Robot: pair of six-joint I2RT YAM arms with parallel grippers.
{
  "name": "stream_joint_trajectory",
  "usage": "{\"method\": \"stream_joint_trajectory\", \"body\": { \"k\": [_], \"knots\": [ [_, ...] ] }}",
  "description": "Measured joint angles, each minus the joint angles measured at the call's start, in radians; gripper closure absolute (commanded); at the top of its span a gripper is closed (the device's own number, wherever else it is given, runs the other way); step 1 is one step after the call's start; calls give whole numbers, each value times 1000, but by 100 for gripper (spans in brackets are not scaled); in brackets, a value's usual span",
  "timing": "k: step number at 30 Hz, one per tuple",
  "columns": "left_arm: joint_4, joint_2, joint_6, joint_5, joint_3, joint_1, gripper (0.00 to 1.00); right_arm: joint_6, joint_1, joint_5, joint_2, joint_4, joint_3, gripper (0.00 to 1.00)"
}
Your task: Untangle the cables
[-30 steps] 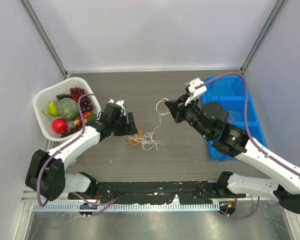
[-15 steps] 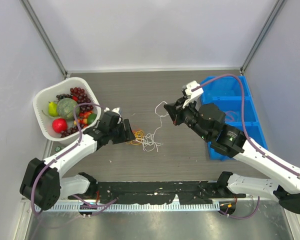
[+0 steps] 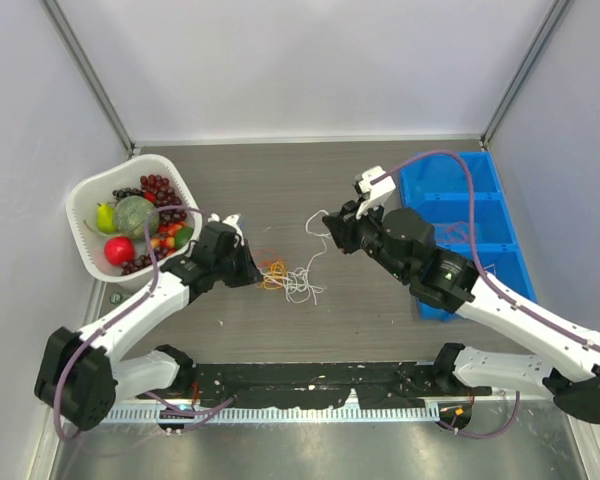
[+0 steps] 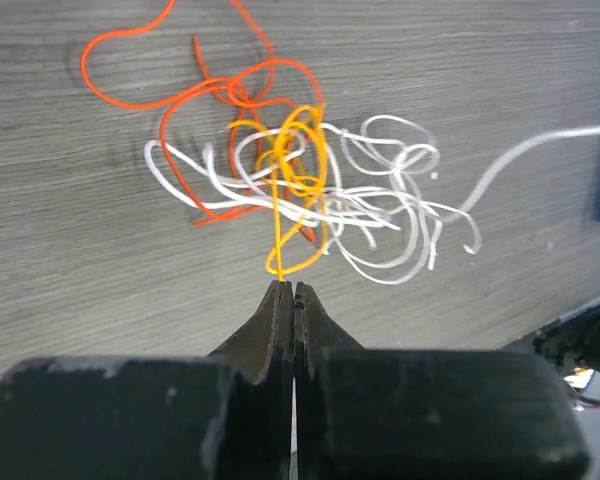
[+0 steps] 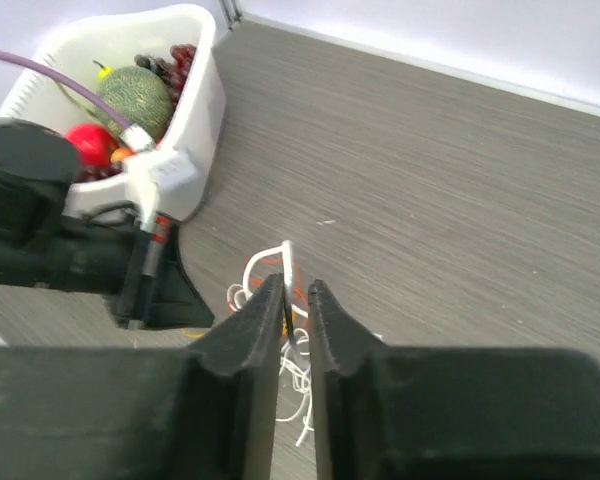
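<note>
Cables (image 3: 292, 280) lay in a loose knot on the grey table (image 3: 280, 180), to the right of the white basket (image 3: 88, 196) and clear of its wall. Orange, yellow and white strands crossed over one another in that knot. The orange cable (image 4: 165, 125) spread out on the side nearest the basket. The yellow cable (image 4: 277, 240) was looped in the middle, and the white cable (image 4: 380, 212) sprawled on the side away from the basket.

The left pincer (image 3: 252, 268) sat low between the basket and the knot, just beside the tangle. Its jaws were pressed together on the free end of the yellow cable, which ran straight from the tips into the heap.

The right pincer (image 3: 332, 222) was on the far side of the knot from the basket, raised above the table. Its jaws were starting to open, letting go of a white strand. That strand hung in a slack curve from the tips down to the tangle.

The basket held fruit (image 3: 135, 216): a green melon, a red apple and dark grapes. A blue bin (image 3: 450, 180) stood at the edge of the table opposite the basket, well apart from the knot.
</note>
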Motion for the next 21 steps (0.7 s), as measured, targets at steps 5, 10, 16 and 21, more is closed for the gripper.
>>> {"method": "stream_joint_trajectory", "body": {
  "k": [5,10,16,21],
  "knots": [
    [-126,-195,10,-29,128,-2,100,65,0,39,111,-4,-8,19],
    [-127,-329,-26,-44,391,-2,100,74,-2,-66,235,61,-96,19],
    [-94,-342,-97,1,541,-3,100,109,9,-276,379,384,-191,28],
    [-95,-291,-122,51,671,-2,100,167,53,-261,521,628,-240,52]
  ]
}}
